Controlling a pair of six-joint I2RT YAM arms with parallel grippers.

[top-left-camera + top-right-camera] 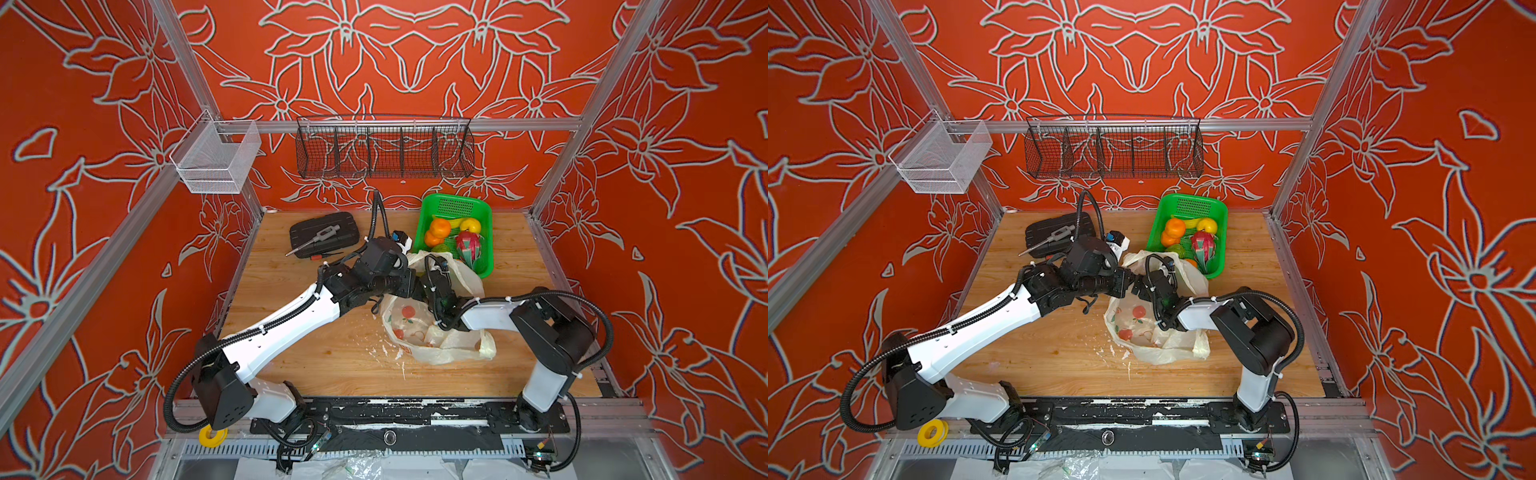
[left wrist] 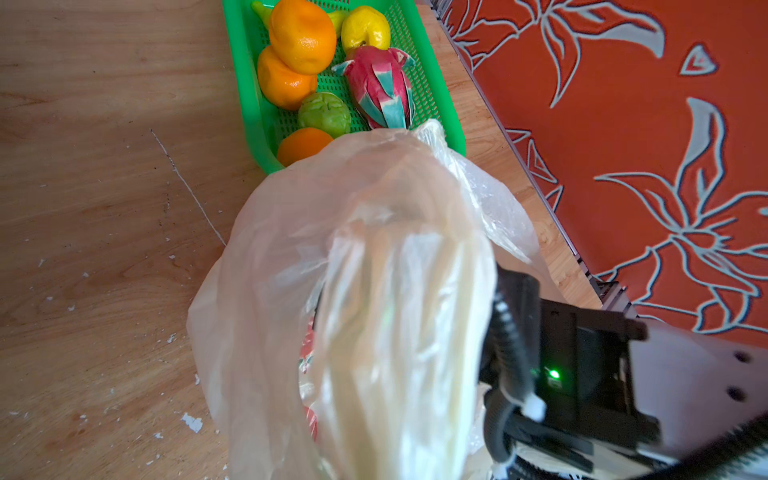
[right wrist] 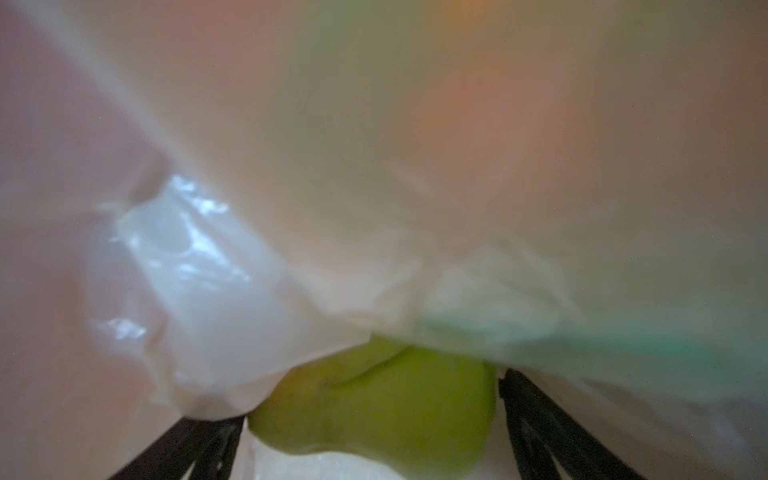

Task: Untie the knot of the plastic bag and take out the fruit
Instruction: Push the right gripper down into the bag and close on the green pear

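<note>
Plastic bag (image 1: 419, 332) lies mid-right on desk (image 1: 299, 357), just near of green basket (image 1: 422, 222). Left claw (image 1: 419, 286) clenched on bag's bunched film, holding mouth up so right claw (image 3: 372, 399) fits inside. That one is closed on green fruit (image 3: 374, 419), gripping it. Knot not seen.

We find both top views bright and evenly lit; shadows on the table (image 1: 311, 353) are soft, and the wall (image 1: 415, 62) pattern fringes with colour toward the edges. In the right wrist view the plastic bag (image 3: 374, 166) is a milky blur with glare at nine o'clock. Only the green fruit (image 3: 374, 407) at six o'clock looks nearly sharp.
</note>
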